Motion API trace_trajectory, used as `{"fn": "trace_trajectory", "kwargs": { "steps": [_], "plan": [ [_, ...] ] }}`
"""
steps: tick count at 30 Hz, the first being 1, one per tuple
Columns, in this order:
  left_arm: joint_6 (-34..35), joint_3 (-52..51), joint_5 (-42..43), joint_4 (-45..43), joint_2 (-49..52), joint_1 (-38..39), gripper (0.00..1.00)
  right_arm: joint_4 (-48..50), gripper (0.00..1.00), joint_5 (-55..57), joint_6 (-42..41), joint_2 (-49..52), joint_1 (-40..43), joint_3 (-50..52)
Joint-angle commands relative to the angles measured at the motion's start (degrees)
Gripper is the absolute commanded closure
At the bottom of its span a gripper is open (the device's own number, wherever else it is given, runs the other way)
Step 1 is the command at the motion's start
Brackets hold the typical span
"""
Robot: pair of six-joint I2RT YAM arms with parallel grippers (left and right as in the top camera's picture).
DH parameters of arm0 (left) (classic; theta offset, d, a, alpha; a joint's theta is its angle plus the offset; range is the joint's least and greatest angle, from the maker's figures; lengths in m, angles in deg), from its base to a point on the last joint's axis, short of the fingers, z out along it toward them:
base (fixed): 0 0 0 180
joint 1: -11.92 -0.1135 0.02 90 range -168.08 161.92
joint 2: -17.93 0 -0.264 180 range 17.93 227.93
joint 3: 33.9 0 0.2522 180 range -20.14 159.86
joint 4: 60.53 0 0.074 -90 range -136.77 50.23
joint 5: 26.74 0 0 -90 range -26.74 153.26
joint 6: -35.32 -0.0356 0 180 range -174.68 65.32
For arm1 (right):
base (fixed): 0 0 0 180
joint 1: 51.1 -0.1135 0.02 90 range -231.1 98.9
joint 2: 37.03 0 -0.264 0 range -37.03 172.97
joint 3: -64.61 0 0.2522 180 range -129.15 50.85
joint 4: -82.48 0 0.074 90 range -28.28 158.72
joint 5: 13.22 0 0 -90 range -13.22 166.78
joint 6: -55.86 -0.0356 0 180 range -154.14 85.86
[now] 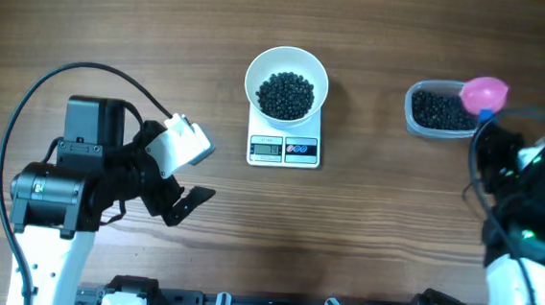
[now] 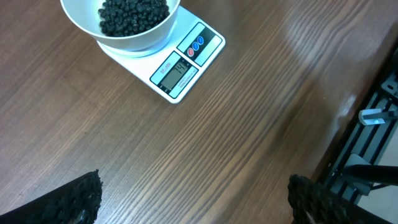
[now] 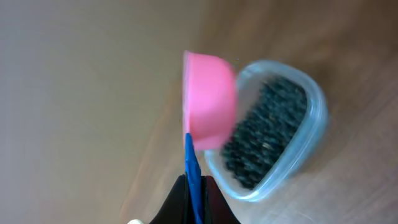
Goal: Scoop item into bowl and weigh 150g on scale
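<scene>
Your right pincer (image 3: 194, 186) pinches the pink scoop (image 3: 210, 102) over the tub (image 3: 316, 118), left pincer (image 2: 196, 198) spread; carry it unevenly once filled and beads (image 3: 267, 134) scatter onto the counter (image 1: 392, 238) before the bowl (image 1: 254, 79).

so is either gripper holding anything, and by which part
The right gripper pinches the pink scoop by its blue handle; the left gripper is open and empty.

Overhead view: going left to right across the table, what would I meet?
Left arm's open black pincer, round white bowl of tiny black beads on the flat white scale, clear plastic tub of more beads.
</scene>
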State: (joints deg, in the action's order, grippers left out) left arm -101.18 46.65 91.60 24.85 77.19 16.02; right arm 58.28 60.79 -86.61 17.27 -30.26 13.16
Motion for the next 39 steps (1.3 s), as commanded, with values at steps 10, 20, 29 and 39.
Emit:
{"fn": "trace_trajectory", "kwargs": {
  "steps": [10,20,29,39],
  "plan": [
    [-1.3,1.1,0.0,-0.2,0.0,0.2,0.00,-43.2,0.95,5.9,42.6,17.5,0.2,-41.9],
    [-1.3,1.1,0.0,-0.2,0.0,0.2,0.00,-49.9,0.95,17.7,60.0,31.3,-7.6,-49.4],
    [-1.3,1.1,0.0,-0.2,0.0,0.2,0.00,-49.4,0.95,39.1,70.8,40.2,-19.5,-49.4],
    [-1.3,1.1,0.0,-0.2,0.0,0.2,0.00,-48.3,0.95,48.8,75.0,49.5,-22.1,-49.3]
  ]
}}
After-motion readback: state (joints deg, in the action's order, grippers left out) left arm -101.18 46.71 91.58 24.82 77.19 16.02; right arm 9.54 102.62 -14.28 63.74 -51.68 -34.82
